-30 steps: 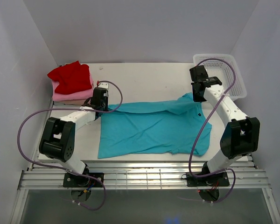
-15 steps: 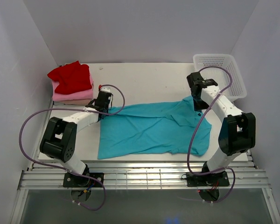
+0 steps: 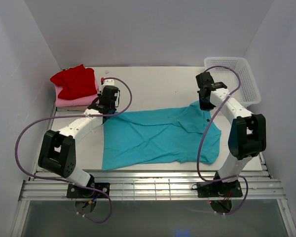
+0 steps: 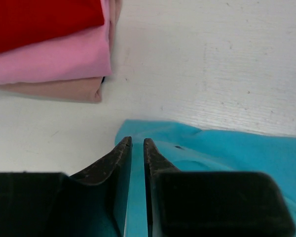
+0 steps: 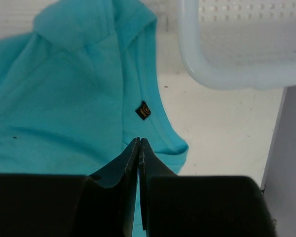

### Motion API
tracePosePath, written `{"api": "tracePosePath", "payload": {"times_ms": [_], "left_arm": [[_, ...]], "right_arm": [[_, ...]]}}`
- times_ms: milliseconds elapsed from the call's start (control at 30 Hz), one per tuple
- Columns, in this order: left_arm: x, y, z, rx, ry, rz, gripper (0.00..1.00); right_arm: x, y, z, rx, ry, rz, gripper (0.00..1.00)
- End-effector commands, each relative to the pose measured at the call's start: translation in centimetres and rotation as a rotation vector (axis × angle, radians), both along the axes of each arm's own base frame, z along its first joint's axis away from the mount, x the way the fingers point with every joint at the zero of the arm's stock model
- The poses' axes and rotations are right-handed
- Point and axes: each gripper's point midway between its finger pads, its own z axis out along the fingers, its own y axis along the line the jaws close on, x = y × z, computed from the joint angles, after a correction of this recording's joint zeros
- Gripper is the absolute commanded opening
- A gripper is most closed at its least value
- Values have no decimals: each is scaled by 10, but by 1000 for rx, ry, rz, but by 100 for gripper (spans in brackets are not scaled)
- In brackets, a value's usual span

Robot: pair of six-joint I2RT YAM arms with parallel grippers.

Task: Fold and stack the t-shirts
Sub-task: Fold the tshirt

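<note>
The teal t-shirt (image 3: 158,136) lies spread flat across the middle of the table. My left gripper (image 3: 107,111) hovers over its back left corner (image 4: 138,129). Its jaws stand a narrow slit apart, with teal cloth showing through the gap (image 4: 137,140). My right gripper (image 3: 203,102) is over the shirt's back right part, near the collar and a small black label (image 5: 143,110). Its fingertips (image 5: 139,140) are pressed together, and I see no cloth pinched between them. Red (image 3: 76,79), pink (image 4: 54,61) and beige (image 4: 54,90) t-shirts sit folded in a stack at the back left.
A white mesh basket (image 3: 232,60) stands at the back right, close to my right gripper, and its rim (image 5: 227,76) fills the right wrist view's upper corner. Grey walls close in the left, back and right. A slatted metal rail (image 3: 148,187) runs along the near edge.
The left gripper has moved up, the right one down and slightly leftward. The teal shirt has shifted slightly left and its back edge has settled. The left jaws have parted a little.
</note>
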Motion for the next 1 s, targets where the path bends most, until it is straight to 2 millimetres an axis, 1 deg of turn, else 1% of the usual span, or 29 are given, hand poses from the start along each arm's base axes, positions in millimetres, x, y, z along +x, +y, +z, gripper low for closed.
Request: {"api": "tracePosePath", "payload": {"times_ms": [0, 33, 67, 167, 233, 267, 367, 400, 433, 500, 533, 600, 633, 700, 733, 767, 800, 867, 900, 967], "left_arm": [[-10, -13, 0, -15, 43, -35, 30], [-14, -17, -3, -24, 62, -52, 31], [-20, -16, -9, -19, 91, -55, 31], [-31, -18, -17, -35, 125, -50, 32], [-34, -16, -21, -44, 127, -28, 30], [-32, -15, -23, -49, 116, -13, 24], [-23, -14, -31, -34, 103, 6, 16], [-21, -11, -40, -7, 119, 24, 12], [-18, -10, -43, 6, 118, 36, 10], [-10, -10, -49, 19, 99, 47, 9], [-7, -9, -58, 32, 112, 53, 6], [1, -12, -61, 28, 89, 52, 5], [2, -12, -68, 35, 100, 52, 4], [8, -15, -70, 29, 96, 49, 4], [9, -15, -77, 40, 115, 49, 4], [11, -16, -77, 40, 119, 50, 3], [12, -17, -80, 43, 129, 50, 3], [10, -18, -84, 35, 143, 49, 2], [8, -18, -85, 31, 142, 52, 1], [8, -17, -80, 25, 122, 58, 2]], "right_arm": [[42, 29, 4, 115, -92, 69, 8], [46, 32, -5, 119, -70, 74, 8], [48, 34, -9, 123, -60, 75, 8], [54, 40, -21, 141, -37, 85, 8], [57, 41, -28, 146, -33, 87, 8], [59, 42, -30, 147, -33, 89, 8], [68, 45, -34, 152, -57, 93, 8], [71, 44, -35, 147, -61, 92, 8], [73, 43, -39, 139, -58, 86, 8], [80, 42, -38, 123, -72, 81, 8], [81, 41, -42, 117, -63, 82, 8], [88, 43, -42, 120, -82, 85, 8], [90, 43, -45, 118, -79, 87, 8], [96, 45, -48, 123, -83, 90, 8], [98, 45, -56, 119, -70, 87, 8], [99, 44, -60, 113, -65, 82, 8], [100, 41, -67, 93, -50, 68, 8], [100, 33, -74, 78, -32, 38, 8], [98, 27, -81, 53, -13, 21, 8], [97, 19, -85, 30, 0, -3, 8]]}}
